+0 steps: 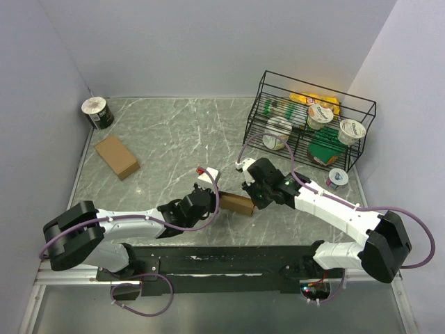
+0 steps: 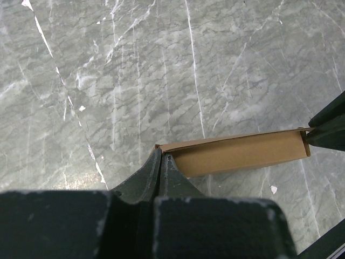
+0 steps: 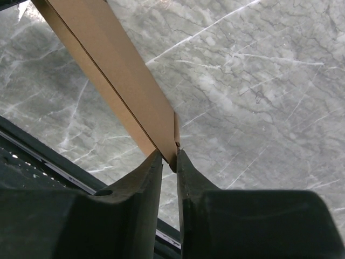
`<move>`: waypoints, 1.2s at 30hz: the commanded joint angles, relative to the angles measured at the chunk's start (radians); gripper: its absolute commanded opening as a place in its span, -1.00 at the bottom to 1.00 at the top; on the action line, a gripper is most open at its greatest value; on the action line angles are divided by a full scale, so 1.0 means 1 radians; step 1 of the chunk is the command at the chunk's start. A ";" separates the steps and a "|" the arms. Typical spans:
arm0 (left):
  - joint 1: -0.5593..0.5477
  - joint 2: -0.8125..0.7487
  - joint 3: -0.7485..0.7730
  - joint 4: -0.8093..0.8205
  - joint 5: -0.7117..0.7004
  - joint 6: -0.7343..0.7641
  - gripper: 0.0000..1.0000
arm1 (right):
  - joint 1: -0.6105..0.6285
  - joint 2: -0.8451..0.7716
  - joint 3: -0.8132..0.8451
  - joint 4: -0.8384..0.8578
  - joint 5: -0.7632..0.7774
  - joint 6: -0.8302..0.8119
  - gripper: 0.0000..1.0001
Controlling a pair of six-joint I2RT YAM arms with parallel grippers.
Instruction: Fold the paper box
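While the paper box (image 1: pixel 236 204) spans the gap between both arms near the front edge of the table (image 1: pixel 167 132), I have the left fingers (image 2: pixel 150 175) clenched on one end and the right fingers (image 3: pixel 148 181) pinching the other. Next, I judge, coordinated wrist turns must crease it.

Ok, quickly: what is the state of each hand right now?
Left hand: closed, pinching one end of the paper box.
Right hand: closed on the other end of the paper box.
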 commanded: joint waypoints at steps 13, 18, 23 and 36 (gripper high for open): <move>-0.039 0.036 -0.051 -0.204 0.050 0.019 -0.98 | 0.006 0.045 0.087 -0.059 0.044 0.110 -0.79; -0.062 0.035 -0.059 -0.190 0.038 0.011 -0.98 | 0.008 0.061 0.115 -0.054 0.025 0.205 -0.81; -0.075 0.065 -0.039 -0.196 0.041 -0.007 -0.98 | 0.015 0.073 0.118 -0.028 0.001 0.254 -0.71; -0.075 0.082 0.010 -0.307 0.000 -0.033 -0.98 | 0.025 -0.063 0.052 -0.081 0.100 0.176 0.00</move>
